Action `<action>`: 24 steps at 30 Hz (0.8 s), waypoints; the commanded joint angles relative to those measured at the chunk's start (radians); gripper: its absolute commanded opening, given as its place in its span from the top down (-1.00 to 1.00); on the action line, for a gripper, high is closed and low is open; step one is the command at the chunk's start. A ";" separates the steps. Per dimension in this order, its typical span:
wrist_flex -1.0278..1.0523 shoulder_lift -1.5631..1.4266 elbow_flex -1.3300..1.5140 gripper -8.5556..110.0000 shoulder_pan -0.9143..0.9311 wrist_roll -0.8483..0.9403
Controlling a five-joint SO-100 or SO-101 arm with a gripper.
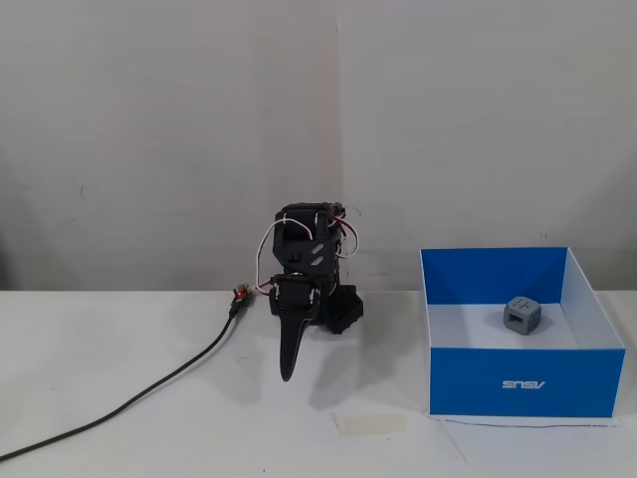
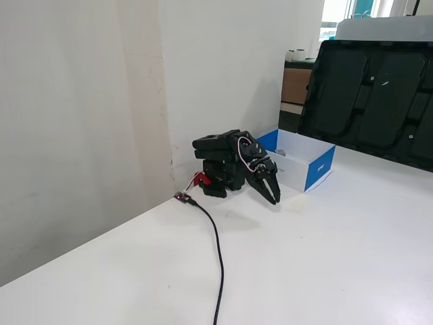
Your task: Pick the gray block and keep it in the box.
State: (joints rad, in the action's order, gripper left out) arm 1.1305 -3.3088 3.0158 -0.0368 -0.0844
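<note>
Lower left of a fixed view: black cable (image 1: 129,398) runs across the white table (image 1: 149,339) toward the arm; a strip of tape (image 1: 370,424) lies flat at lower centre. Mid frame, the arm (image 1: 309,264) sits folded low, gripper (image 1: 289,363) pointing down at the table, nothing between the fingers; from this front angle they read as one narrow blade, so width is unclear here. In another fixed view the gripper (image 2: 272,195) shows from the side, its fingers close together with only a thin gap, empty. Right of frame, the box (image 1: 528,383), blue walls and white floor, with the gray block (image 1: 522,315) resting on the floor inside, toward the back, well apart from the gripper. Judged from this, the block is already placed and the arm looks parked. Risks from here look small: any swing toward frame right could clip the near box wall and shove the light box, and the cable near the base could snag. The front view shows the block clearly; the side view shows only a faint gray speck inside the box (image 2: 318,166), but adds a dark tray (image 2: 372,95) leaning behind the table, plus the gripper profile.
</note>
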 commanded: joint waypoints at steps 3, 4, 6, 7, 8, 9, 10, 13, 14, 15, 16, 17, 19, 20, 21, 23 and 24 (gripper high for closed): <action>0.005 -0.120 0.020 0.84 0.015 -0.026; 0.006 -0.120 0.020 0.83 0.018 -0.026; 0.008 -0.120 0.020 0.81 0.015 -0.028; 0.008 -0.120 0.020 0.81 0.012 -0.028; 0.008 -0.120 0.020 0.83 0.011 -0.028; 0.008 -0.120 0.020 0.85 0.009 -0.028; 0.008 -0.120 0.020 0.85 0.009 -0.028; 0.008 -0.120 0.020 0.85 0.009 -0.028; 0.008 -0.120 0.020 0.85 0.008 -0.028; 0.008 -0.120 0.020 0.85 0.008 -0.028; 0.008 -0.120 0.020 0.85 0.008 -0.028; 0.008 -0.120 0.020 0.85 0.008 -0.028; 0.008 -0.120 0.020 0.85 0.008 -0.028; 0.008 -0.120 0.020 0.85 0.008 -0.028; 0.008 -0.120 0.020 0.85 0.008 -0.028; 0.008 -0.120 0.020 0.85 0.008 -0.028; 0.008 -0.120 0.020 0.85 0.008 -0.028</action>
State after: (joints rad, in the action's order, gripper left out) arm 1.1305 -3.3088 3.0281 -0.0353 -0.1028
